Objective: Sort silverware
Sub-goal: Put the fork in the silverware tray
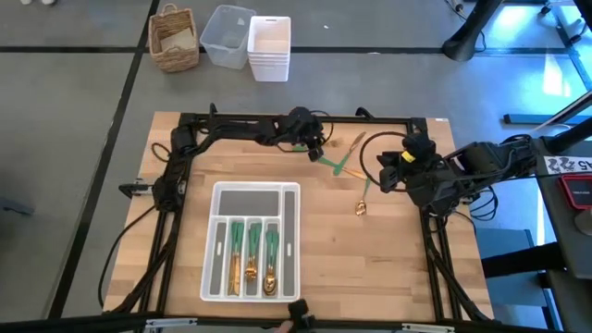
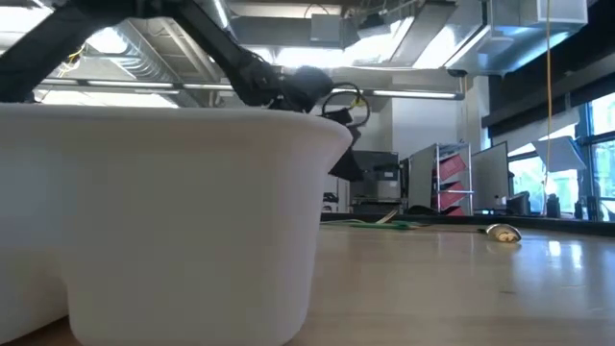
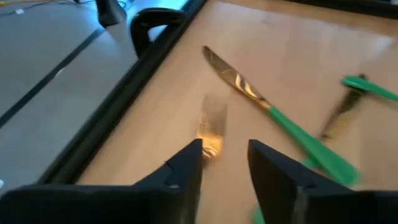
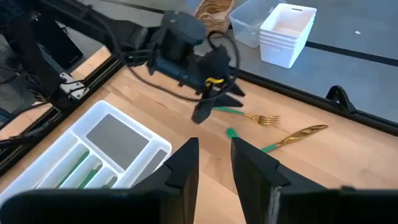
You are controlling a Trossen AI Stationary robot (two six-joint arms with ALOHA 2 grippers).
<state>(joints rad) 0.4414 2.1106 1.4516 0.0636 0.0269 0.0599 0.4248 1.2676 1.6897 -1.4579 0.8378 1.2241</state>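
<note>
White organizer tray (image 1: 252, 242) sits at the near middle of the wooden worktop (image 1: 388, 268) in the high view, with several pieces of green-handled silverware (image 1: 252, 252) lying in its long slots; a spoon (image 1: 362, 200) lies to its right, and a knife (image 1: 351, 148) and fork (image 1: 319, 157) lie near the far edge. Above the fork hangs the left gripper (image 1: 313, 146), while the right gripper (image 1: 387, 166) waits by the right side. A wicker basket (image 1: 174, 39) and stacked white bins (image 1: 269, 48) stand on the floor beyond. In the low view the tray wall (image 2: 163, 221) fills the foreground, and the spoon's gold bowl (image 2: 503, 232) rests far off on the wood. The left wrist view shows its fingers (image 3: 186, 177) apart over a blurred gold fork head (image 3: 211, 127), touching nothing, beside the knife (image 3: 273, 112). The right wrist view shows its fingers (image 4: 183, 165) slightly apart and empty, facing the left gripper (image 4: 208, 102), fork (image 4: 252, 116) and knife (image 4: 292, 135)
</note>
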